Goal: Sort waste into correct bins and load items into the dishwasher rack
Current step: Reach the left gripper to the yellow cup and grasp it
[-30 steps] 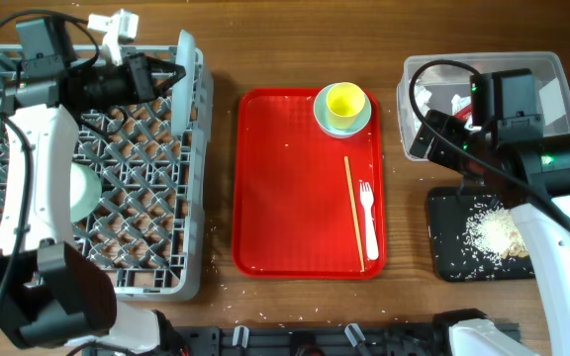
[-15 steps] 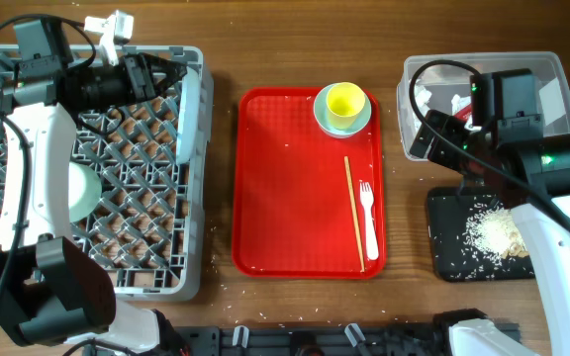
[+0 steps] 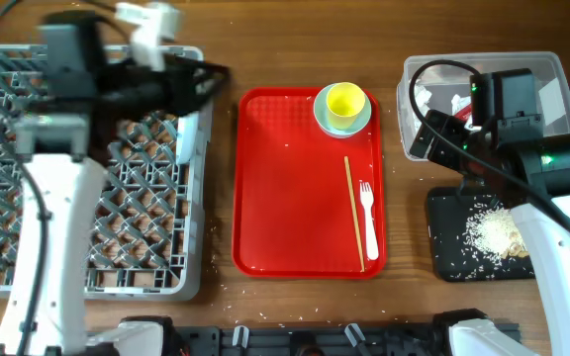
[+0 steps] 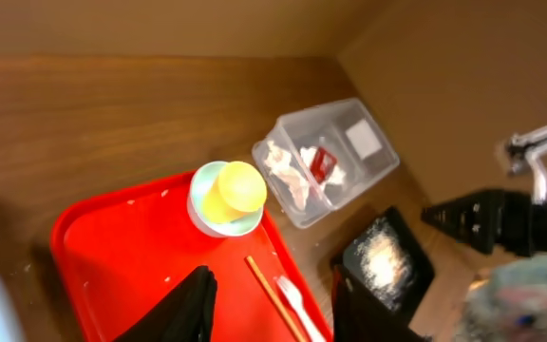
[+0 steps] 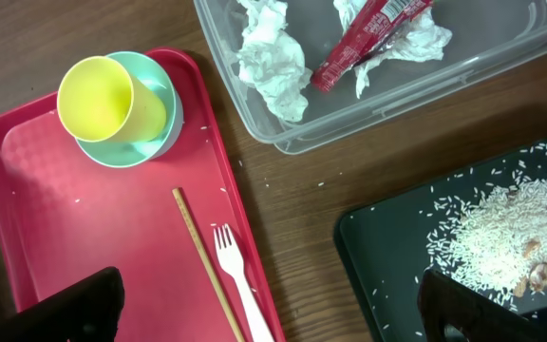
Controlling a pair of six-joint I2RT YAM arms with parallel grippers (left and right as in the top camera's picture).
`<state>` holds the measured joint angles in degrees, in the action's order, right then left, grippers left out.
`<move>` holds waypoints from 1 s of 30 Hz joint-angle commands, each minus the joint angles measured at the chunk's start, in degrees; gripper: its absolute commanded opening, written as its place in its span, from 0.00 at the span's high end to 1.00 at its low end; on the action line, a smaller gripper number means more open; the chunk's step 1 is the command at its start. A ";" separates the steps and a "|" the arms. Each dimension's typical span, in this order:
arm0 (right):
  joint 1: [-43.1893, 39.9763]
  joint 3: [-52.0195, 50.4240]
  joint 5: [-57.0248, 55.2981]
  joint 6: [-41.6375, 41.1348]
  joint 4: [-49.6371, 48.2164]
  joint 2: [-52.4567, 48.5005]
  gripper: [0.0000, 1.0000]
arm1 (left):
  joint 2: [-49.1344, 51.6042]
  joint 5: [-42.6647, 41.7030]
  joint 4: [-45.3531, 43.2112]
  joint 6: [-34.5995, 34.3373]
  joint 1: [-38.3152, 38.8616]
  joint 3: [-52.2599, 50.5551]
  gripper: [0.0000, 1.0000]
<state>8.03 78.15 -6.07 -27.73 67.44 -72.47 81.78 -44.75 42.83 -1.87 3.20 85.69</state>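
Near the front right corner of the worktop the black tray (image 3: 448, 255) holds the rice (image 3: 491, 232), with a few grains strewn on the wood around it. On the red tray (image 3: 285, 198) at mid-worktop the white fork (image 3: 368, 213) and wooden chopstick (image 3: 353, 213) lie side by side. Toward the far edge the yellow cup (image 3: 345, 101) sits in a pale green bowl (image 3: 322, 115). None of these four is loaded yet. The clear tub (image 3: 562, 69) at the far right corner holds crumpled tissue (image 5: 272, 57) and the red sachet (image 5: 368, 38), so the waste looks sorted. Along the left edge, the grey rack (image 3: 137, 227) carries a pale plate (image 3: 187, 148) on edge. The left tool (image 4: 275, 309) hangs partly open and empty by the rack's far right corner. The right tool (image 5: 283, 309) gapes wide, empty, near the tub.
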 commanded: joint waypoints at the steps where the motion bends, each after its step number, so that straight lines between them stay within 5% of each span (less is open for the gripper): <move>1: -0.09 0.33 -0.74 0.70 -0.15 0.20 0.00 | 1.81 23.47 -1.79 -0.09 12.24 0.48 0.58; 5: -0.09 0.33 -0.74 0.70 -0.15 0.20 0.00 | 7.80 34.82 -5.03 -0.07 21.57 0.46 0.55; 19: -0.09 0.33 -0.74 0.72 -0.15 0.20 0.00 | 21.59 34.95 -10.71 -0.42 27.61 0.46 0.49; 26: -0.09 0.33 -0.74 0.72 -0.15 0.20 0.00 | 25.88 34.73 -22.36 -9.33 28.37 0.46 0.47; 30: -0.09 0.33 -0.74 0.70 -0.15 0.20 0.00 | 28.52 32.37 -26.91 -6.86 30.88 0.46 0.50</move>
<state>8.03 78.15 -6.07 -27.73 67.42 -72.47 107.79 -10.52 17.87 -8.97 31.62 85.86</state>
